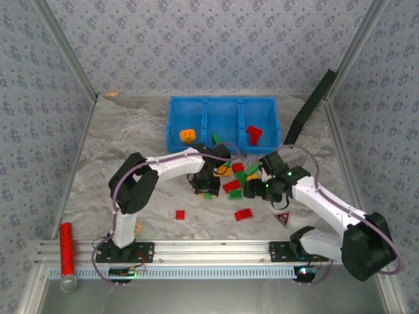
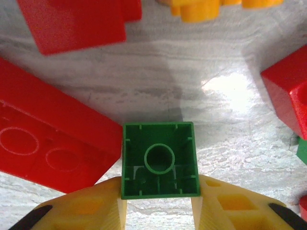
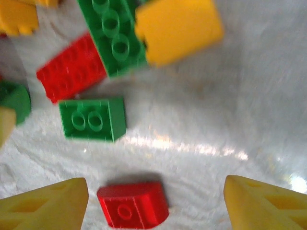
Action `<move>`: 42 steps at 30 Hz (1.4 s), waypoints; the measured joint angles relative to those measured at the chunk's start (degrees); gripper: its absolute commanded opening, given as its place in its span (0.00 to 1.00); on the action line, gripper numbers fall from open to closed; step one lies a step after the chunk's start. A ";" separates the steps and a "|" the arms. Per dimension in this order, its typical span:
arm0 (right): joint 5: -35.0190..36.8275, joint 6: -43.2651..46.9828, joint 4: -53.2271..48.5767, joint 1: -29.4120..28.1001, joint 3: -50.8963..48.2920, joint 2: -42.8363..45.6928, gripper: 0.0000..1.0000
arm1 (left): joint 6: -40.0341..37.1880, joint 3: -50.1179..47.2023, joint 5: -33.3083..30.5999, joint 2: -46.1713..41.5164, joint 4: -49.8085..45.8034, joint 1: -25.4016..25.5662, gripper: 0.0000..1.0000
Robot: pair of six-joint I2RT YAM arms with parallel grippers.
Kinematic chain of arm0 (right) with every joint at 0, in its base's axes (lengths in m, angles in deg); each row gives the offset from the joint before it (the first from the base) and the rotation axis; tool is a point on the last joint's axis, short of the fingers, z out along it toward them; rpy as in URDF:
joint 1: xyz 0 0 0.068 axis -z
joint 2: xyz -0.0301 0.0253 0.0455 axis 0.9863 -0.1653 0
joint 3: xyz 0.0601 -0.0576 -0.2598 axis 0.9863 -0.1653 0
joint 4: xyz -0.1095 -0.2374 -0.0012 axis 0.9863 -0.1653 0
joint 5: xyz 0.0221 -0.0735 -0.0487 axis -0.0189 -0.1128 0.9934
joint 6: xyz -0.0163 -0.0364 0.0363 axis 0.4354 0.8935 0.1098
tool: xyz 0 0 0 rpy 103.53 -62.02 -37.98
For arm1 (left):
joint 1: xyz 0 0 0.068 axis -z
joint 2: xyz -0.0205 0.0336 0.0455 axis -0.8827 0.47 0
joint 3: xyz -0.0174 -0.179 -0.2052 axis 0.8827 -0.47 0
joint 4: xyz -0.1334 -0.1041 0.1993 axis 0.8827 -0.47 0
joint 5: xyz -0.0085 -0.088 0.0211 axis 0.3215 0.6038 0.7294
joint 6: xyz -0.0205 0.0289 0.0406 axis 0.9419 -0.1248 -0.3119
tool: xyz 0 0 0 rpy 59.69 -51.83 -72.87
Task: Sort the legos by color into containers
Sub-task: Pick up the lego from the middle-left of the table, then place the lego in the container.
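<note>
The left end effector (image 2: 159,189) is clamped on a small green brick (image 2: 159,160) whose hollow underside faces the wrist camera, with a yellow finger (image 2: 81,208) pressed against each flank. Whether this brick rests on the marbled counter (image 2: 192,86) or hangs just above it cannot be told. A large red brick (image 2: 43,143) lies at its nine o'clock, its corner just beside the green one. A second red brick (image 2: 76,21) lies at eleven o'clock and an orange-yellow brick (image 2: 201,7) at one o'clock. From above, the left end effector (image 1: 208,188) sits at the nine o'clock edge of the loose pile of legos (image 1: 237,178), and the right end effector (image 1: 263,190) sits at its four o'clock edge. The right end effector (image 3: 156,184) has its fingers spread wide apart, gripping nothing. A rounded red brick (image 3: 132,206) lies on the counter between them, touching neither. A two-stud green brick (image 3: 93,120) lies at eleven o'clock from it. The blue tray (image 1: 222,99) stands at the counter's twelve o'clock. Its left compartment holds an orange-yellow piece (image 1: 188,136) and its right compartment holds a red piece (image 1: 254,134). A stray red brick (image 1: 180,214) lies apart at the pile's seven o'clock.
</note>
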 measured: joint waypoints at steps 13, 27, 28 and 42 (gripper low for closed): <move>2.89 -20.04 0.31 -11.78 -5.07 5.95 0.82 | -7.93 11.80 -1.18 0.02 -1.81 -4.24 0.33; 7.85 -35.04 4.00 -20.00 -5.20 -1.42 0.88 | -15.02 40.52 -4.59 10.03 2.38 -13.55 0.33; 8.22 -36.41 4.02 -20.48 -5.20 -1.57 0.89 | -15.50 42.27 -4.94 11.87 2.49 -13.77 0.33; 10.88 -51.04 4.79 -23.76 -4.81 -4.74 0.88 | -17.66 47.93 -6.54 23.80 3.45 -15.17 0.35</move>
